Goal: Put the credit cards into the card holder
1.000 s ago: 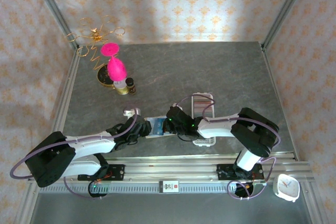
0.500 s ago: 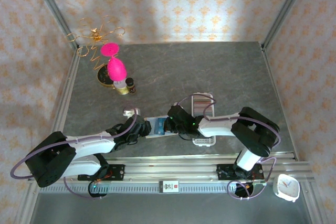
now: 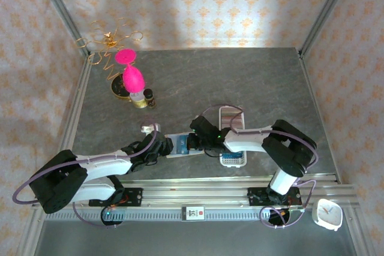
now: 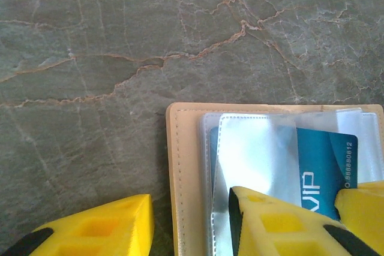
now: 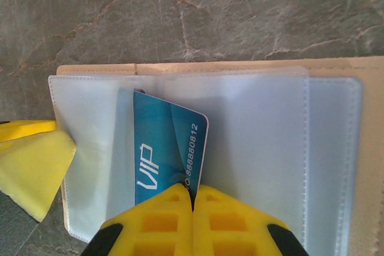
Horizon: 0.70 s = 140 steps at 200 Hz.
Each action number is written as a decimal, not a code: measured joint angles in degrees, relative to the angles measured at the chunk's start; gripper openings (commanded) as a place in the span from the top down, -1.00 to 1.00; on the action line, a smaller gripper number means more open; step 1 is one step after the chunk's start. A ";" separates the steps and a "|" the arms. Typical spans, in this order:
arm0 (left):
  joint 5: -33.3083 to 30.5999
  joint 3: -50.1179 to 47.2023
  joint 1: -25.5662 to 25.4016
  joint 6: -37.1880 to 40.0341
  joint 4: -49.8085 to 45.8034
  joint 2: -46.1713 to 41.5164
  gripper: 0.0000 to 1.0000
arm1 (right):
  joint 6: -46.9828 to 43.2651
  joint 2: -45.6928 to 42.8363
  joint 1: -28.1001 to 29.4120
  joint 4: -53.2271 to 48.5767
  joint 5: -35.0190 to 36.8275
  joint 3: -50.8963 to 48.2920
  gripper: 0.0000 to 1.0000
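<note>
While half inside card holder (image 5: pixel 336 67), blue card (image 5: pixel 162 148) in clenched right tool (image 5: pixel 193 199); left tool (image 4: pixel 189 201) released, alongside.

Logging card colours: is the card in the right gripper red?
No, the card pinched in the shut right gripper is blue, printed VIP, and lies on the card holder.

The blue VIP card (image 5: pixel 162 148) loses its near edge between the closed right fingers (image 5: pixel 231 220), and the start of its printed number is hidden there. To the right of those fingers the card holder (image 5: pixel 336 67) runs off the frame. In the left wrist view the holder's near part is hidden behind the left fingers (image 4: pixel 276 226) and cut by the bottom edge. From above, what the white tray (image 3: pixel 234 160) holds is too small to tell
</note>
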 measured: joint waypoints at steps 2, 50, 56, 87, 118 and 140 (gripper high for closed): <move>0.00 0.00 0.00 0.00 0.00 0.00 0.23 | -0.07 0.04 0.00 -0.02 0.00 0.07 0.96; 0.02 0.00 0.00 0.00 0.00 -0.02 0.23 | -0.46 0.57 -0.02 -0.02 -1.49 1.36 0.95; 0.02 0.00 0.00 -0.02 0.02 -0.02 0.23 | -0.46 0.76 -0.02 0.00 -1.77 1.51 0.95; 0.22 -0.04 0.04 -0.02 0.22 -0.02 0.22 | -0.42 1.40 0.04 0.11 -2.34 1.68 0.94; 0.35 -0.33 0.04 -0.04 0.68 -0.22 0.21 | -0.39 2.05 0.09 0.26 -2.58 2.16 0.94; 0.68 -1.46 0.04 -0.04 2.47 -0.81 0.20 | -0.37 2.80 0.48 0.44 -2.73 2.99 0.94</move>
